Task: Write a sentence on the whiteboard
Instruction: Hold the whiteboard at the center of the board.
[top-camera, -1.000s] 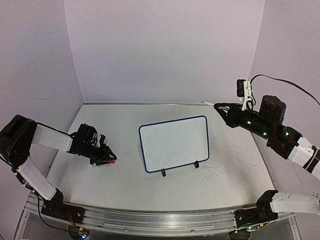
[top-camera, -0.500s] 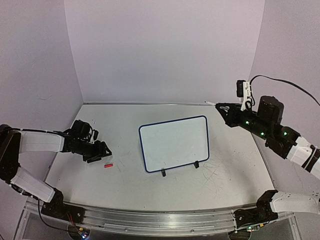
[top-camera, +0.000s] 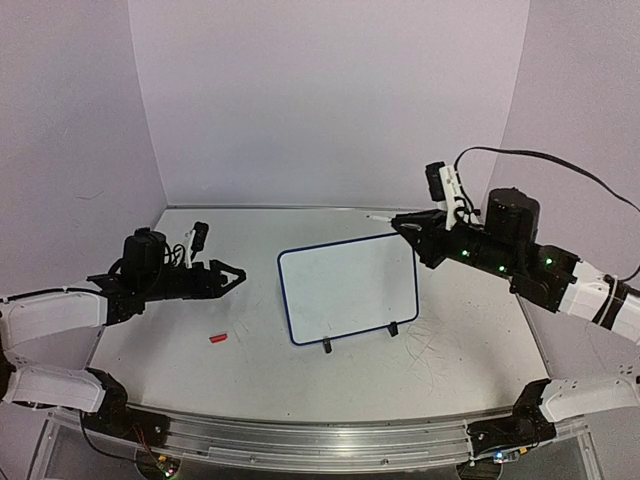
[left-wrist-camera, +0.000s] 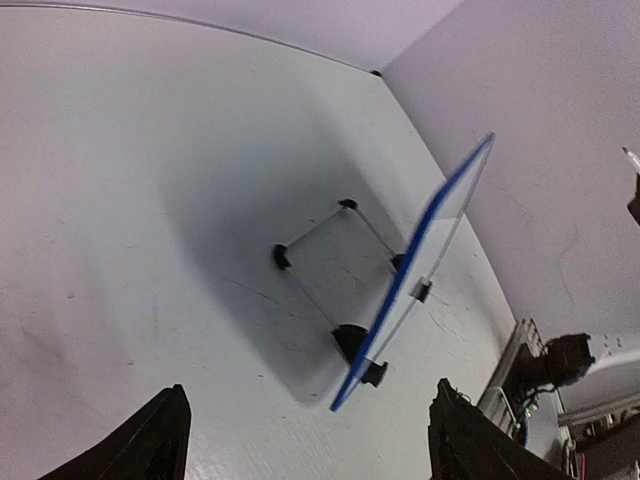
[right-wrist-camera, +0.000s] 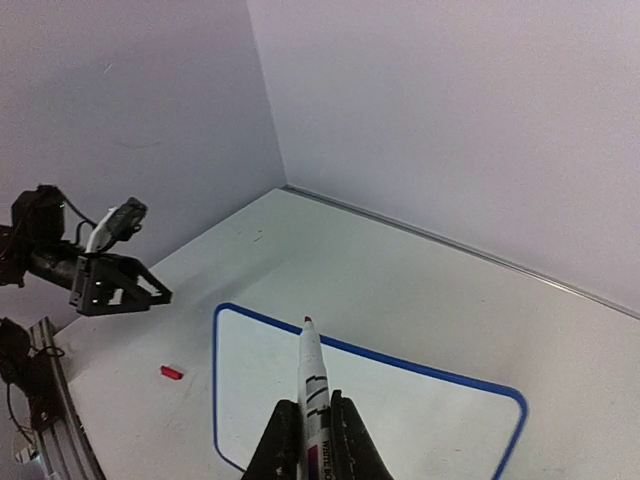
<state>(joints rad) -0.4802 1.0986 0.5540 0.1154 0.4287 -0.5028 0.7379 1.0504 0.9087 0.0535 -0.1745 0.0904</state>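
White table (top-camera: 460, 370), centre: the blank whiteboard (top-camera: 348, 288) stands tilted on its clip feet. The right gripper (right-wrist-camera: 308, 432), clamped on a red-tipped marker (right-wrist-camera: 313, 375), should touch down lightly to avoid tipping it. The left gripper (top-camera: 228, 277) hovers wide open, with a small red cap (top-camera: 218, 339) lying nearby.

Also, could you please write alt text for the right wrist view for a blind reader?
The right gripper is shut on a white marker, its red tip aimed over a blank, blue-rimmed whiteboard on a white table. To the board's left, a small red piece lies on the table and the left gripper hovers open.
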